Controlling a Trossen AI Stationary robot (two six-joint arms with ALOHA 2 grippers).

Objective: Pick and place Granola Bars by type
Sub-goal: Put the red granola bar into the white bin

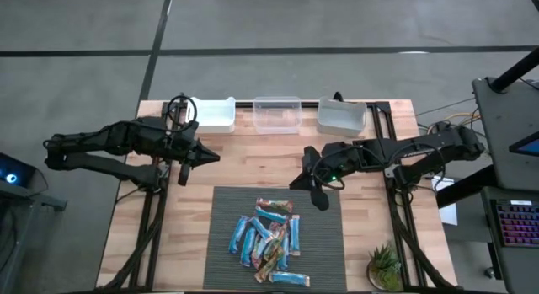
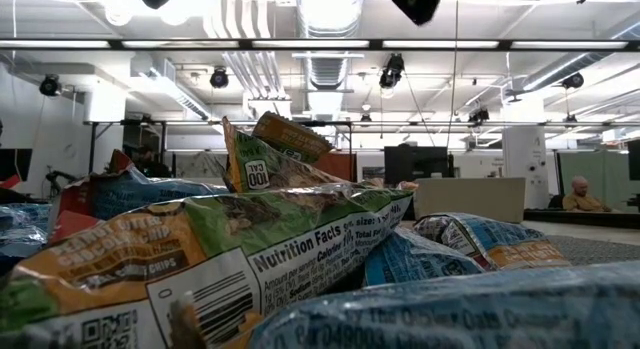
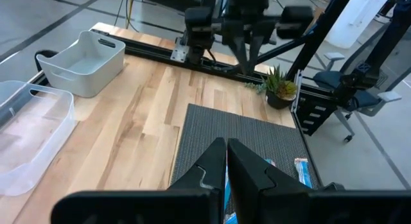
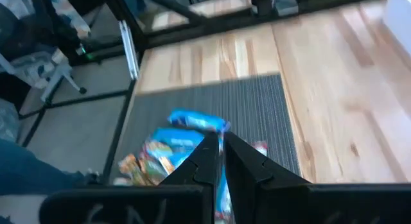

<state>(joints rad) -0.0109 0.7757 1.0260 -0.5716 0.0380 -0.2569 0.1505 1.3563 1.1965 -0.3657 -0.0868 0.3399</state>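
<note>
- tabletop (image 1: 210, 172): light wood planks, dark rails down both sides, both arms reaching in over it
- mat (image 1: 324, 243): dark grey ribbed, on the near-centre of the tabletop, under the pile
- left arm: comes in from the left side, hangs over bare wood left of the mat
- right arm: comes in from the right side, its tip above the mat's far edge
- three bins in a row at the far edge: white bin (image 1: 212, 114) on the left, clear bin (image 1: 277, 114) in the middle, pale bin (image 1: 341, 115) on the right; nothing seen inside them
- Granola Bars (image 1: 268, 240): loose overlapping heap on the mat, mostly blue wrappers, a few green/orange ones mixed in; one blue bar lies apart at the near edge of the mat; low view fills with wrappers close up, a green/orange one with a nutrition panel in front
- left gripper (image 1: 212, 157): fingers pressed together, holding nothing, well apart from the pile
- right gripper (image 1: 320, 200): fingers pressed together, nothing pinched, just beyond the far side of the pile, not touching it
- plant (image 1: 385, 267): small green potted one at the near right corner of the tabletop
</note>
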